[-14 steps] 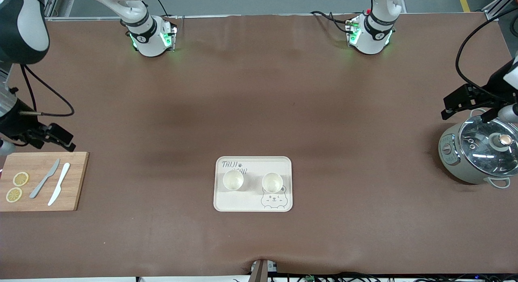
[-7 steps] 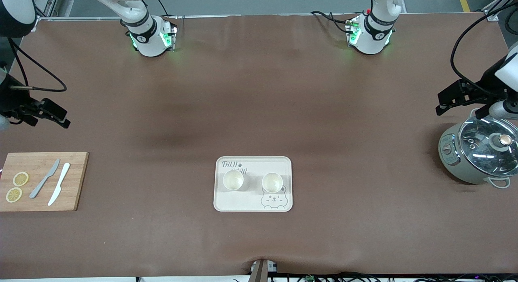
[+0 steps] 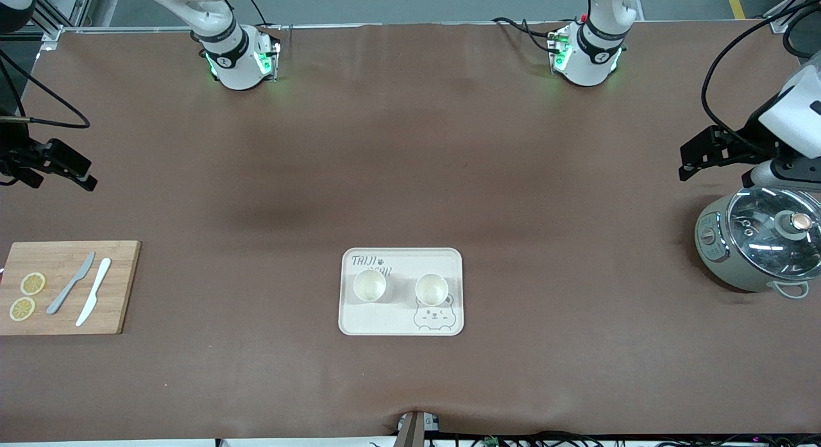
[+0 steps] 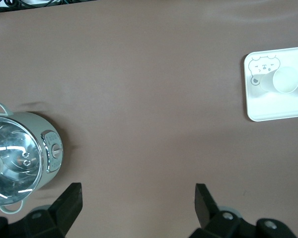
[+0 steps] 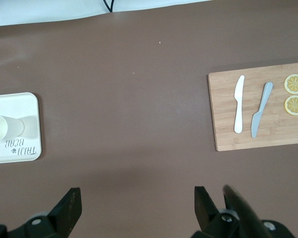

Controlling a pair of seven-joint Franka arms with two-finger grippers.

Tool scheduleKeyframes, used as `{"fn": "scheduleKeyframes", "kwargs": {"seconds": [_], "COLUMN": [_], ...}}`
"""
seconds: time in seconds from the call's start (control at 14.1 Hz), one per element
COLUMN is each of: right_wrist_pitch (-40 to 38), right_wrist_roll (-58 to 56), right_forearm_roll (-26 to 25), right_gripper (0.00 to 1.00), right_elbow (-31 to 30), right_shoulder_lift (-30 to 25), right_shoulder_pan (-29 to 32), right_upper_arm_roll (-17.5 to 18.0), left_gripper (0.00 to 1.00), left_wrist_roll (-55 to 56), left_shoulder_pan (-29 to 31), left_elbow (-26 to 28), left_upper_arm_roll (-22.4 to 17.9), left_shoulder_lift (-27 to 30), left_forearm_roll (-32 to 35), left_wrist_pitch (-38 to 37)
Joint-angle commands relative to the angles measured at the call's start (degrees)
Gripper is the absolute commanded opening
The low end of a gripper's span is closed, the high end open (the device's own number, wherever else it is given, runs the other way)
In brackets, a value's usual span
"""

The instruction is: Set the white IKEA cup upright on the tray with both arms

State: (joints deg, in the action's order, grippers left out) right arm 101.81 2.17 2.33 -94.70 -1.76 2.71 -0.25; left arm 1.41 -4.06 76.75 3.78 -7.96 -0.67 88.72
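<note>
The cream tray (image 3: 397, 322) with bear drawing lies on the brown table, near the middle. Two white cups (image 3: 369, 285) (image 3: 431, 288) stand upright on it, side by side, mouths up. My left gripper (image 3: 693, 158) is open and empty, up over bare table beside the pot at the left arm's end; its wrist view shows its open gripper (image 4: 138, 198), the tray (image 4: 273, 111) and a cup (image 4: 286, 80). My right gripper (image 3: 70, 168) is open and empty over bare table at the right arm's end; its wrist view shows its open gripper (image 5: 138, 201), the tray (image 5: 20, 109) and a cup (image 5: 0, 128).
A grey pot with glass lid (image 3: 760, 248) stands at the left arm's end. A bamboo cutting board (image 3: 64, 261) at the right arm's end carries two knives (image 3: 83, 290) and two lemon slices (image 3: 27, 296). Cables hang off both arms.
My right gripper has drawn away from the cutting board toward the table's end, and is higher; my left gripper has shifted slightly toward the middle, at about the same height. The cups and tray have not moved.
</note>
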Motion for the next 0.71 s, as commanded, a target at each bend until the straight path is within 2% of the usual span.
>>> {"fn": "scheduleKeyframes", "kwargs": {"seconds": [0.0, 0.43, 0.64], "right_wrist_pitch": [-2.31, -3.02, -3.1], "right_wrist_roll": [-0.15, -0.24, -0.24], "right_forearm_roll": [-0.13, -0.13, -0.13], "right_gripper": [1.0, 1.0, 1.0], "right_elbow": [1.36, 1.36, 1.36], "right_shoulder_lift": [-0.17, -0.17, -0.17], "right_shoulder_pan": [1.07, 1.16, 1.16], "right_upper_arm_roll": [0.87, 0.87, 0.87], "left_gripper": [1.0, 1.0, 1.0], "left_wrist_roll": [1.41, 3.42, 11.51], "left_shoulder_pan": [-0.07, -0.16, -1.21], "left_elbow": [0.07, 0.07, -0.02], "left_upper_arm_roll": [0.97, 2.1, 3.08], "left_shoulder_lift": [0.05, -0.21, -1.17], "left_forearm_roll": [0.85, 0.5, 0.67], "left_wrist_pitch": [-0.04, 0.58, 2.24]}}
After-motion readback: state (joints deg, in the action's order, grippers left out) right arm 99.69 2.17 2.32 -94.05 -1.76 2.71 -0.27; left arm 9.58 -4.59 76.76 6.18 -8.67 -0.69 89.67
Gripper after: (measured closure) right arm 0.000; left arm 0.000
